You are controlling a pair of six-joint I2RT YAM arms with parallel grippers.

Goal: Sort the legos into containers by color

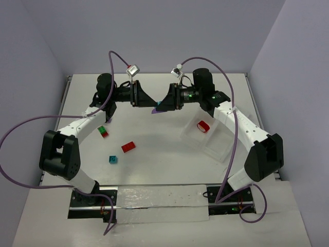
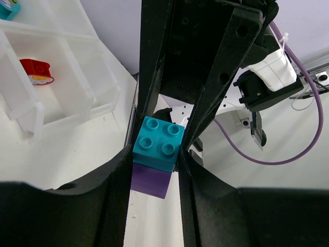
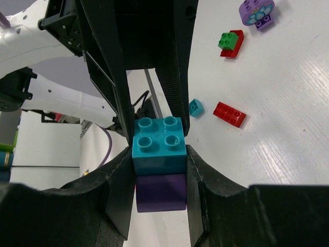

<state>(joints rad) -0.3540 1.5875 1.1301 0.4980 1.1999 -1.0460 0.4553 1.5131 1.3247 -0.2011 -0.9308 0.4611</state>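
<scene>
Left fingers (image 2: 110, 198): closed in on the teal-on-purple stack (image 2: 154, 154), one pad against each flank.
Right fingers (image 3: 205, 200): clamped on the same stack from the opposite side, pads on both bricks.
Grippers: left gripper (image 1: 149, 104) and right gripper (image 1: 164, 103) meet tip to tip at 12 o'clock on the table (image 1: 164, 164).
Stack: teal brick on top with studs showing, purple brick under it. From above only a sliver of each colour shows between the tips.
Tray (image 1: 218, 146): at 3 o'clock, partly covered by the right arm (image 1: 247, 128). A red piece (image 1: 203, 126) lies in its far compartment. In the left wrist view a teal piece (image 2: 7, 8) in another compartment is cut off by the frame corner.
Loose bricks: at 8 to 9 o'clock, apart from one another, lie a green-on-red pair (image 1: 103, 131), a red brick (image 1: 128, 146) and a small teal brick (image 1: 112, 159).
Purple flower piece (image 3: 256, 11): seen best from the right wrist, clipped by the top edge.
</scene>
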